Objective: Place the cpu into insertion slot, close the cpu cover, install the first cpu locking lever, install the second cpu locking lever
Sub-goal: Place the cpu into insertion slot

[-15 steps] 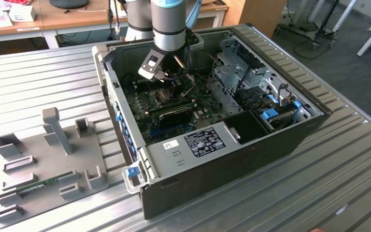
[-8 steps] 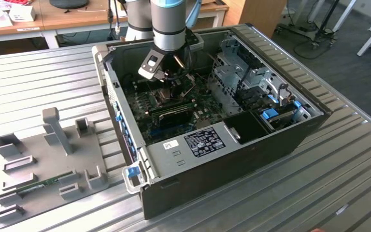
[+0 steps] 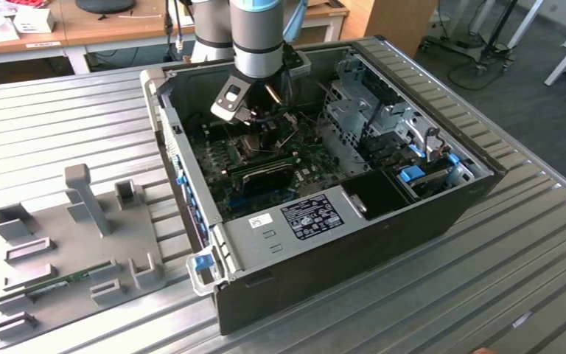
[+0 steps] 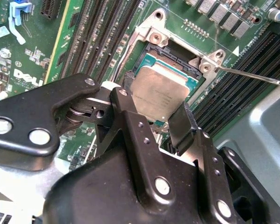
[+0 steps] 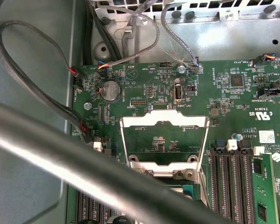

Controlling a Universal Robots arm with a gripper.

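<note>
- Open computer case [image 3: 391, 251] contains the green board [image 5: 144, 77]
- Claw [image 4: 154, 116] is part open around the chip [image 4: 161, 88], directly over the socket [image 4: 177, 49]; seating cannot be told
- Cover frame [image 5: 163, 121] is swung open, socket uncovered

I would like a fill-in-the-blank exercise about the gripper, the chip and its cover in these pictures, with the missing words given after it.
1. In the second wrist view, the gripper has the ____ between its open fingers, at the insertion slot.
2. In the first wrist view, the cpu cover is ____, not closed.
3. The motherboard is ____ in colour.

Missing words: cpu; open; green.
</note>
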